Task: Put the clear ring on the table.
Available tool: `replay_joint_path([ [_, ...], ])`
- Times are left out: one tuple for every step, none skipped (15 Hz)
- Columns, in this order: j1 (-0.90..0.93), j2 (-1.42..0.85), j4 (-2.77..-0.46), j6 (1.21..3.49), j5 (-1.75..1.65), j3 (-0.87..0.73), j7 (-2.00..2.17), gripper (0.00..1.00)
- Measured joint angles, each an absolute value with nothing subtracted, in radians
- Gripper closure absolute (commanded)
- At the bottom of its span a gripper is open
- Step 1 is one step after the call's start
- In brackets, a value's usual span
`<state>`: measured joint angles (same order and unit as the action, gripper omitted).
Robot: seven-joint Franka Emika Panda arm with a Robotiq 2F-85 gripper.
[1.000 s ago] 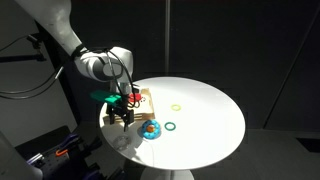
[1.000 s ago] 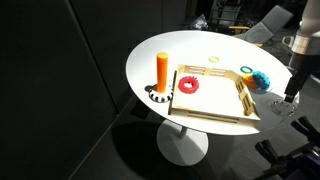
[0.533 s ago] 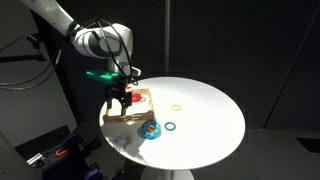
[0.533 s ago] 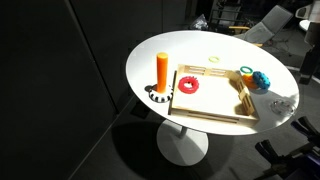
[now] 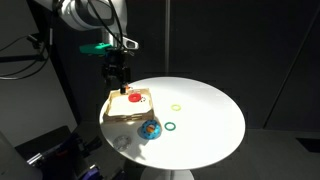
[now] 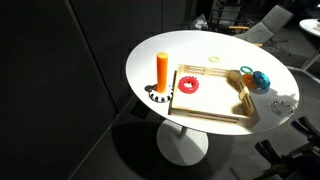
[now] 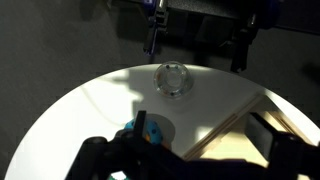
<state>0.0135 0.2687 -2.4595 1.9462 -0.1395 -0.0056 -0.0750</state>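
Now: round white bench in a dark room. Tool hung with fingers apart, empty, higher than a second before. Clear ring lay on the bench below it, untouched.

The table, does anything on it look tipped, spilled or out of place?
Nothing stands out. The wooden board lies flat on the table, the orange cylinder stands upright beside it, and the clear ring lies flat on the white top.
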Motion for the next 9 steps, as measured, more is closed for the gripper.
replay_joint_path([
  [0.013,0.290,-2.453,1.937,-0.135,-0.004,-0.071,0.00],
  [0.013,0.310,-2.448,1.931,-0.129,-0.002,-0.067,0.00],
  [0.014,0.329,-2.443,1.928,-0.122,-0.002,-0.065,0.00],
  [0.014,0.348,-2.440,1.927,-0.111,-0.002,-0.064,0.00],
  [0.014,0.365,-2.437,1.927,-0.101,-0.002,-0.064,0.00],
  [0.014,0.380,-2.436,1.927,-0.094,-0.002,-0.064,0.00],
  [0.014,0.393,-2.436,1.927,-0.091,-0.002,-0.064,0.00],
  [0.014,0.399,-2.436,1.927,-0.090,-0.002,-0.064,0.00],
  [0.014,0.398,-2.438,1.927,-0.090,-0.002,-0.064,0.00],
])
